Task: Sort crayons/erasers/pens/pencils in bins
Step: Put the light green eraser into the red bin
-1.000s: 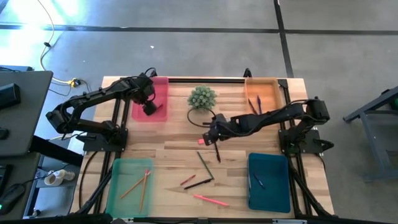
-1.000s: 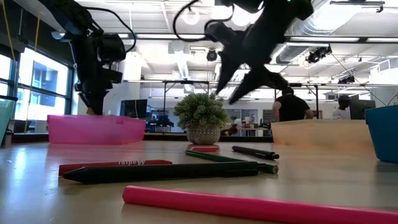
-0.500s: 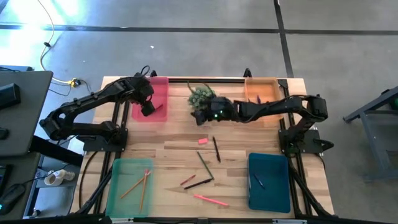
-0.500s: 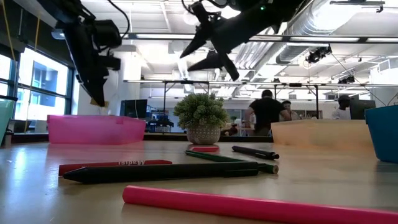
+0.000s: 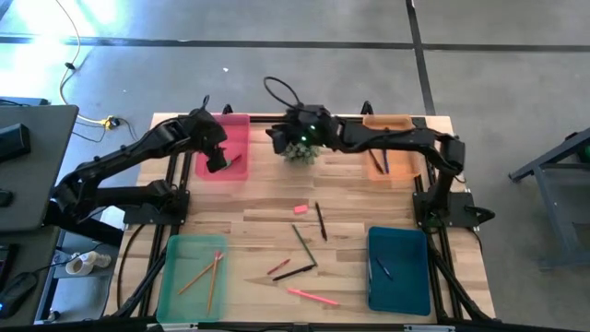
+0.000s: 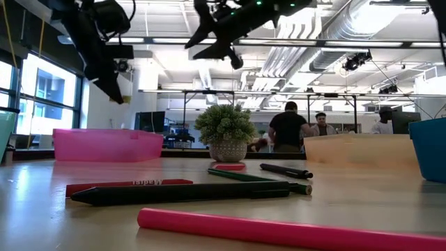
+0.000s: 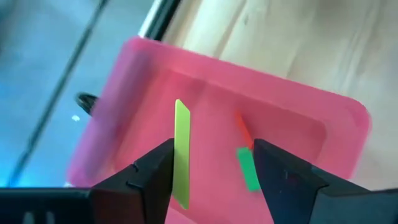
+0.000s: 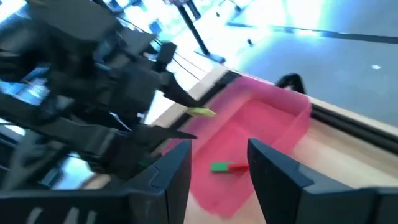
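Yellowish eraser [image 7: 181, 152] is seen at one finger of the left gripper [image 7: 211, 163], spread above the pink bin [image 7: 323, 112]; real grip cannot be told. Collision is risked by the right gripper [image 5: 277, 138], open and empty, reaching alongside; loose pencils [image 5: 311, 297] await.

We see a small potted plant [image 5: 300, 148] standing on the wooden table [image 5: 258, 231] near its far edge. Beyond the table, people [image 6: 288, 130] stand in the room, under ceiling ducts [image 6: 348, 28]. A yellow cable [image 5: 69, 55] trails across the grey floor.
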Robot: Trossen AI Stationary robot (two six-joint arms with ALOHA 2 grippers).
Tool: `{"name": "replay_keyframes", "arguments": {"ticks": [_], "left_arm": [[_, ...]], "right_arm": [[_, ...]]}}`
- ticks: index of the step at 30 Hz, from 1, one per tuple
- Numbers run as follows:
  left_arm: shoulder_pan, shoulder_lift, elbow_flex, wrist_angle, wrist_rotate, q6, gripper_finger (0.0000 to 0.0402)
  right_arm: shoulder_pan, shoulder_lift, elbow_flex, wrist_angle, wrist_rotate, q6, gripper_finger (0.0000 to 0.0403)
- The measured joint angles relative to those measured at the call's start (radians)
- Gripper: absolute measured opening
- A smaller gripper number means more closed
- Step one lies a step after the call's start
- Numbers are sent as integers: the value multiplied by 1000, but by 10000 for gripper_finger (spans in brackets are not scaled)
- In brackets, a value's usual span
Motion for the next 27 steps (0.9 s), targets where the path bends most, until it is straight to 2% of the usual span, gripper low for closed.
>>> {"name": "replay_keyframes", "arguments": {"ticks": [5,14,17,27], "left_arm": [[-8,-23,0,49,-19,36,194],[-14,-54,0,63,35,63,192],[-30,-55,0,64,38,75,191],[-86,-55,0,65,18,130,190]], "right_arm": [[-12,99,140,-79,-7,-42,149],[-13,225,259,-76,-62,-44,149],[-13,258,269,-44,-62,-45,149],[-13,362,272,218,-41,-44,149]]}}
